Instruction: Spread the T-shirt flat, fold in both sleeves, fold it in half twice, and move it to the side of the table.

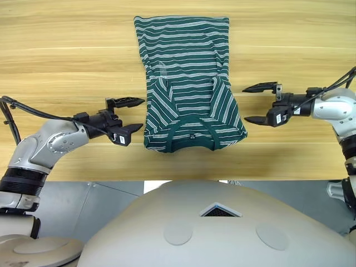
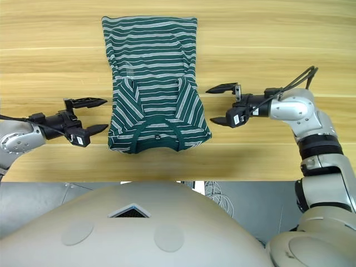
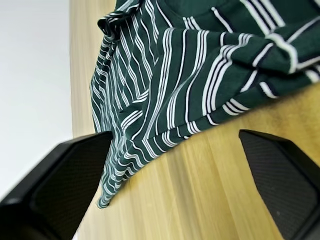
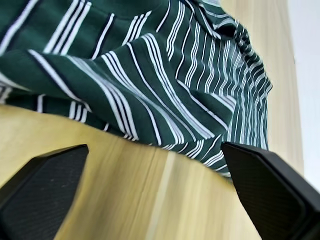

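green striped t-shirt (image 1: pixel 186 78) on wood table (image 1: pixel 61 50), sleeves folded in, collar end near the near edge. l gripper (image 1: pixel 142 114) just left of it, r gripper (image 1: pixel 245 103) just right, both wide open, holding nothing, not touching cloth. hem lies farthest.

Left gripper (image 1: pixel 139 114) and right gripper (image 1: pixel 246 104) hovered low, jaws spread wide, tips pointed toward each other.

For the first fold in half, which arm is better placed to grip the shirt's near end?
Left, narrowly. The left gripper, open, sits closer to the collar-end corner of the shirt; the right gripper, also open, is farther up its side.
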